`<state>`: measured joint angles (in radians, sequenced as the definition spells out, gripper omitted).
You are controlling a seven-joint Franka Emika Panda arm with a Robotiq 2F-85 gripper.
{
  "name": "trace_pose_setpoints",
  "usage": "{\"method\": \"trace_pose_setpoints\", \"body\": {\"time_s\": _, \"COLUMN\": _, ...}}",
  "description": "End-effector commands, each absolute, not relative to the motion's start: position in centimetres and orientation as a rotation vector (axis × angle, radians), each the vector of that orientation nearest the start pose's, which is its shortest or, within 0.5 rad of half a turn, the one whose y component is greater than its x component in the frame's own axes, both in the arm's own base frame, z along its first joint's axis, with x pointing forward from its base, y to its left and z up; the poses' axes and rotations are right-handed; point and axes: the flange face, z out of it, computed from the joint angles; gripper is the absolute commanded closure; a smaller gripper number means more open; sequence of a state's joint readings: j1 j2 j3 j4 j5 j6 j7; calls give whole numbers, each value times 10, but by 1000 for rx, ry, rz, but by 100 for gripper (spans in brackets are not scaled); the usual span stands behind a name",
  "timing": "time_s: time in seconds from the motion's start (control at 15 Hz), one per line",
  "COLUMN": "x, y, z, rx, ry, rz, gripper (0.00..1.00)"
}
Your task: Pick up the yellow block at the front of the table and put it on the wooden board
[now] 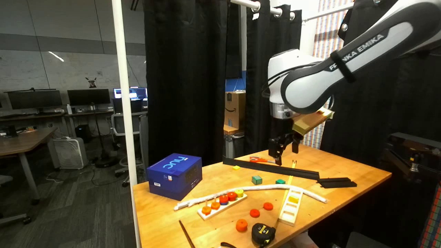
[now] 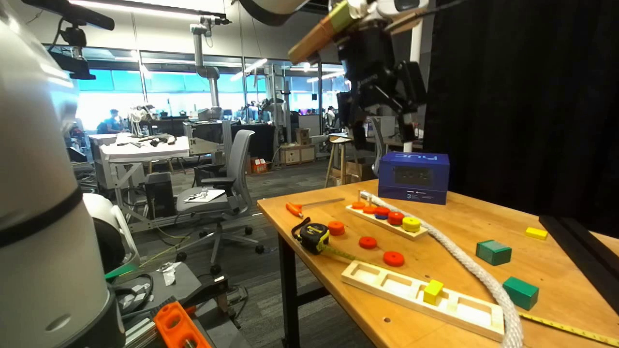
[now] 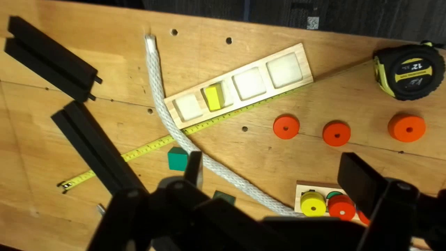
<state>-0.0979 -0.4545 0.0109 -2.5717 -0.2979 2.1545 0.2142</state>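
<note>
Yellow block (image 2: 536,233), presumably the loose one, lies near the rail (image 2: 587,256); my gripper (image 2: 384,135) hangs empty, jaws apart. I could pick wrongly, since a second yellow block (image 3: 214,97) sits in the board (image 2: 411,301).

The block (image 3: 213,98) in the pale wooden board (image 3: 266,77) is bright yellow, the box (image 1: 174,176) over there deep blue with lighter lettering, the rope (image 3: 240,181) off-white. Discs (image 3: 286,127) run red, orange and yellow; the gripper (image 2: 383,135) is black like the curtain (image 1: 184,86), the cloth (image 1: 331,20) behind it checked.
</note>
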Motion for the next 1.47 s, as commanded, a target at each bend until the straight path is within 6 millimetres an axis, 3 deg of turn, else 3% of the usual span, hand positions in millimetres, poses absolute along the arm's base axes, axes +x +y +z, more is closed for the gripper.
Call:
{"method": "trace_pose_setpoints", "body": {"time_s": 0.0, "x": 347, "y": -28, "z": 483, "rx": -3398, "ry": 570, "rz": -179, "gripper": 0}}
{"method": "trace_pose_setpoints", "body": {"time_s": 0.2, "x": 319, "y": -14, "z": 528, "rx": -3377, "ry": 692, "rz": -149, "gripper": 0}}
{"method": "trace_pose_setpoints", "body": {"time_s": 0.53, "x": 294, "y": -18, "z": 565, "rx": -3234, "ry": 492, "rz": -111, "gripper": 0}}
{"method": "trace_pose_setpoints", "body": {"time_s": 0.8, "x": 292, "y": -31, "z": 565, "rx": -3125, "ry": 388, "rz": -112, "gripper": 0}}
{"method": "trace_pose_setpoints", "body": {"time_s": 1.4, "x": 294, "y": -36, "z": 555, "rx": -3144, "ry": 413, "rz": -79, "gripper": 0}}
